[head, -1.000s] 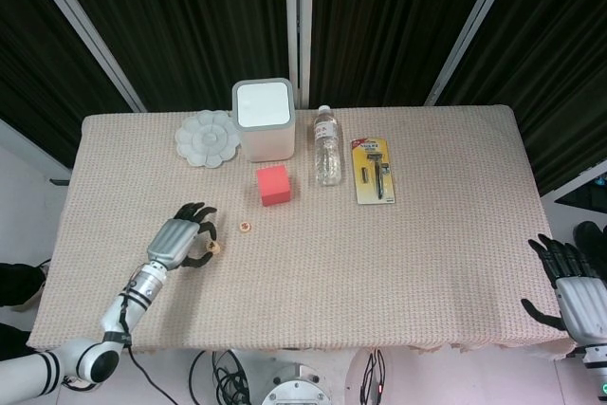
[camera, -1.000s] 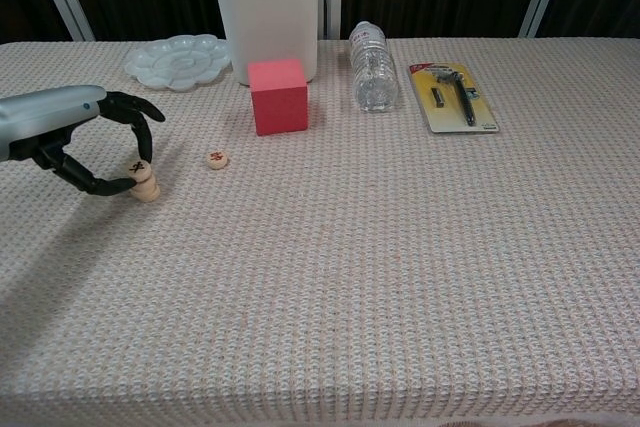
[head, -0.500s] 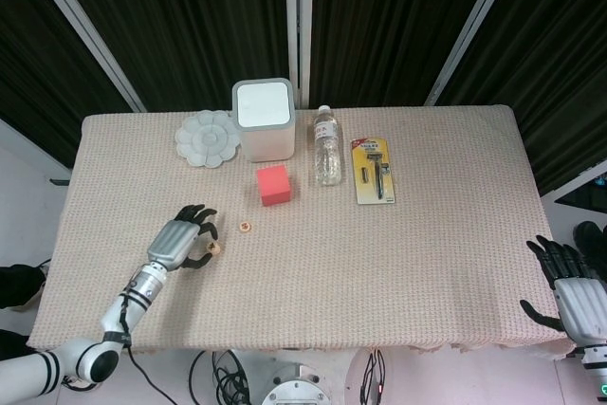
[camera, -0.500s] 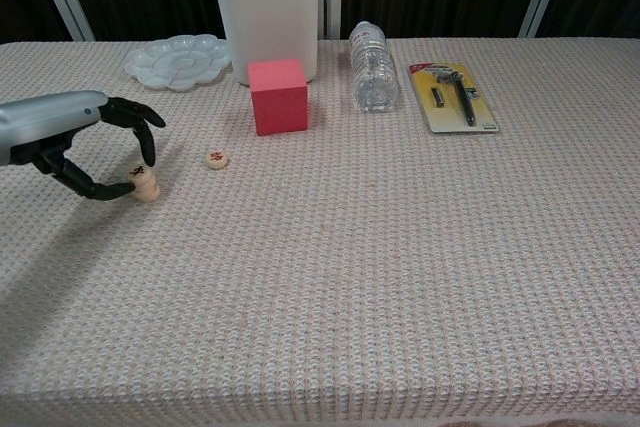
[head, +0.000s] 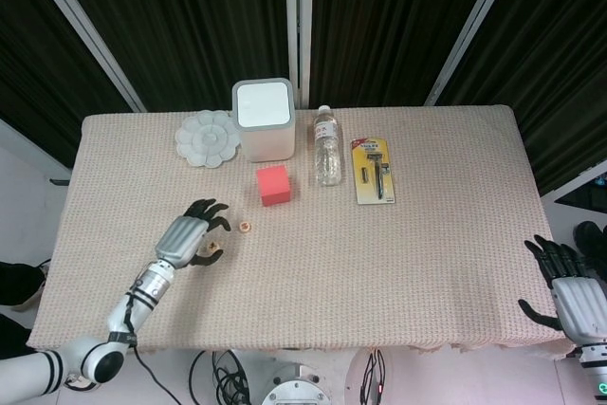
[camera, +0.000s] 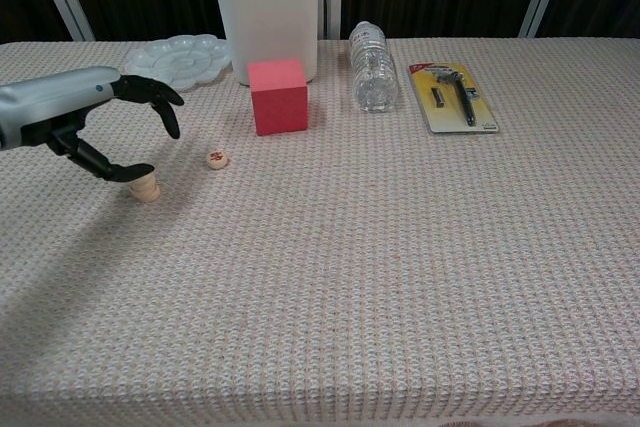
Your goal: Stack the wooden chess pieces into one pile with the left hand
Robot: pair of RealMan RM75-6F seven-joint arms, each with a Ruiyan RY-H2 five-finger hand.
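The left hand point(camera: 95, 122) is hovering over the small pile of chess pieces point(camera: 146, 188), which is sitting on the woven tablecloth point(camera: 400, 267) well in front of the red cube point(camera: 278, 95) and off to its left. Its fingers are spreading wide and gripping nothing; a lower digit is reaching down close to the top of the pile, though whether it is touching cannot be told. One loose chess piece point(camera: 217, 158) is lying between the pile and the red cube, apart from both. The step in hand looks like going for that loose piece: the hand should be drawing clear of the pile without nudging it, pinching the disc by its rim with thumb and a fingertip, and lowering it squarely onto the top so the pile is not tipping. The chest view is showing the pile's height and the gap under the arched fingers point(camera: 165, 107), neither of which the head view is giving; there the pile's top is showing between the left hand's thumb and fingers. The head view alone is showing the right hand point(head: 566, 288), which is resting open and empty at the table's corner, far to the right of the red cube point(head: 273, 184).
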